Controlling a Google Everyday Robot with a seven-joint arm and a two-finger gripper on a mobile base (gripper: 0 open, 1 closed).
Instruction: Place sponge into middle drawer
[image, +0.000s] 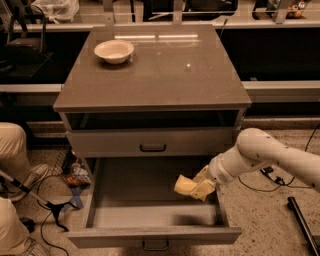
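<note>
Nearest the camera, the middle drawer (131, 202) stands pulled well out, its front lip and small dark handle (155, 245) at the bottom and its smooth grey floor bare. Above the right-hand part of that floor hangs the sponge (183, 184), pale yellow and tilted, held at one end by the tool (196, 187), which is clenched on it. The white arm (262, 152) reaches in over the drawer's right wall. A dark shadow on the floor under the sponge suggests it is off the floor, not resting on it. The step in hand looks like the lowering and release. To do it well, bring the sponge straight down and a little toward the drawer's middle, so neither it nor the wrist brushes the right wall. Loosen the grip only when the foam is on or just above the floor. Being soft, it may spring or roll when let go, so a low drop is safer. Then lift clear upward and back to the right without catching the upper drawer front (110, 142), which sits closed just behind with its black handle (152, 148). Farther back, a cream bowl (114, 51) rests on the cabinet's top surface (170, 75), well apart from the work and needing no attention.
</note>
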